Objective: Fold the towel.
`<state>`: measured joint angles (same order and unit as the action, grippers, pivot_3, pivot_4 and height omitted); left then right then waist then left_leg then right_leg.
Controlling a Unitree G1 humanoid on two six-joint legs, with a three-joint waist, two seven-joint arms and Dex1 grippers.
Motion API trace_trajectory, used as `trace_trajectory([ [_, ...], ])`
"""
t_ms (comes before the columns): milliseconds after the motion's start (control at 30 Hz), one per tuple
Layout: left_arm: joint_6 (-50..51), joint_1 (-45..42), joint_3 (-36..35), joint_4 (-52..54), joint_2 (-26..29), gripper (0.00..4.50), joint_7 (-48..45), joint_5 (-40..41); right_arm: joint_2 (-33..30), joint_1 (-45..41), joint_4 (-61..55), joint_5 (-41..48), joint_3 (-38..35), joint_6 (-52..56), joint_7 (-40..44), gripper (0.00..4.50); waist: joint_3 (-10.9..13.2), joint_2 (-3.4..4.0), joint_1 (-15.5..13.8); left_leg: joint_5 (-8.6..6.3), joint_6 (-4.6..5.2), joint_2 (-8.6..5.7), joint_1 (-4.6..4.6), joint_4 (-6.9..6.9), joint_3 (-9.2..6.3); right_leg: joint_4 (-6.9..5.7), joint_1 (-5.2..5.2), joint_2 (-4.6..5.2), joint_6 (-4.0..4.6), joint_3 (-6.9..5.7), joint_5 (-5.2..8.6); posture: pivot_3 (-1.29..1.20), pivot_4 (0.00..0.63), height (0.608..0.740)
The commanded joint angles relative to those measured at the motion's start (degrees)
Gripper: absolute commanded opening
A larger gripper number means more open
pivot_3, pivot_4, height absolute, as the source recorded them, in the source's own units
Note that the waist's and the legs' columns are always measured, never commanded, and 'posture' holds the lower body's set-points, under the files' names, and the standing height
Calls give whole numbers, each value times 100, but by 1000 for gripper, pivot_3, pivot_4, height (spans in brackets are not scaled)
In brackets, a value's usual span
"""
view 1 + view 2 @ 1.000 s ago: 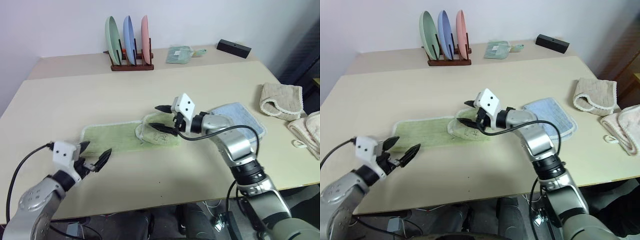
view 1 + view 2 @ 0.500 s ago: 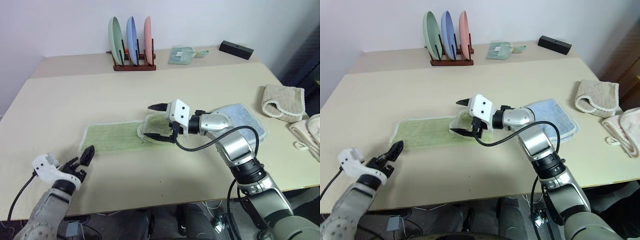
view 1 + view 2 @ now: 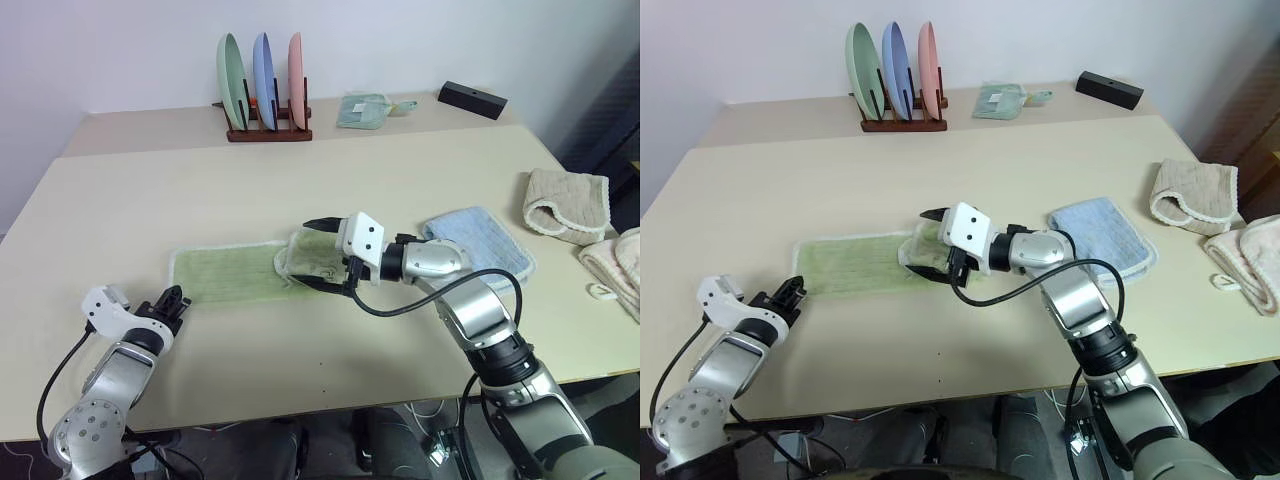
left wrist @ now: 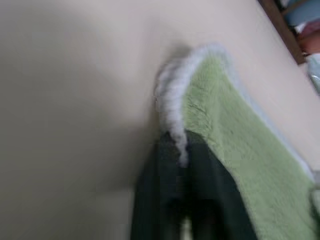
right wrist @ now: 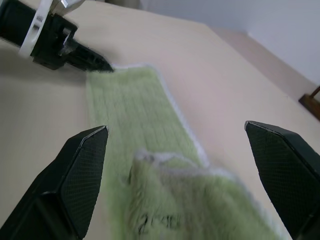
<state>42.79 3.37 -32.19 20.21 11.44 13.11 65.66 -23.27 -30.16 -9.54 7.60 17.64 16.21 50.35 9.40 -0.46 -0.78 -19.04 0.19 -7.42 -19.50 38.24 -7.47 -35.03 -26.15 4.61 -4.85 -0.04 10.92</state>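
Towel flat mid-table, grippers at both ends.
Towel [image 3: 235,272] on table [image 3: 150,200]; left gripper [image 3: 176,301] at its left corner, right gripper [image 3: 322,255] over its bunched right end; plate rack [image 3: 265,70] behind.

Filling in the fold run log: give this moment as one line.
towel: flat, right end folded over | left gripper: shut on near-left corner trim | right gripper: open over folded end

Silver-grey jointed arms, white boxy wrist housings, black fingers [image 5: 82,175] — mesh-textured pads, thin black looping cables
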Motion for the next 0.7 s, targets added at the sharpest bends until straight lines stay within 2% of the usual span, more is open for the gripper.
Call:
trace_trajectory([
  [33,-365,-151,-252,210,313,31,-201,-26,-183,147,-463,198,-200,217,74,4500,0,0,-1,0,0,0,-1,0,0,0,0,0,0,0,0,0,150,740],
  [200,-642,-154,-486,167,1195,31,-663,-491,-450,301,-529,266,-310,268,178,4500,1,-1,15,-3,-5,3,-1,-2,2,0,-7,-5,1,2,1,0,150,740],
  [267,-700,-260,-468,110,1690,31,-955,-782,-546,320,-446,255,-352,232,194,4500,1,-1,6,-3,-6,4,-1,-3,2,-1,-8,-6,1,3,1,0,150,740],
  [333,-723,-403,-381,132,1948,31,-1180,-871,-589,312,-358,225,-371,186,202,4500,1,-1,-4,-3,-6,3,-2,-3,2,1,-6,-6,1,3,1,0,150,740],
  [533,-187,-1075,1368,1217,2503,31,-2257,-935,-578,270,-96,61,-338,23,115,4500,1,-11,-5,-6,-2,-2,-2,1,0,6,6,2,0,-1,0,0,150,740],
  [600,-124,-1169,2117,1475,2751,31,-2728,-1308,-546,293,-92,60,-345,29,99,4500,1,-11,35,-6,0,-2,-2,-2,3,6,1,1,0,3,0,0,150,740],
  [700,-300,-1320,3470,1451,3082,31,-3298,-2433,-542,378,-123,29,-352,38,44,4500,2,-8,74,-6,-4,6,-3,-13,14,3,-19,-6,1,11,1,0,150,740],
])
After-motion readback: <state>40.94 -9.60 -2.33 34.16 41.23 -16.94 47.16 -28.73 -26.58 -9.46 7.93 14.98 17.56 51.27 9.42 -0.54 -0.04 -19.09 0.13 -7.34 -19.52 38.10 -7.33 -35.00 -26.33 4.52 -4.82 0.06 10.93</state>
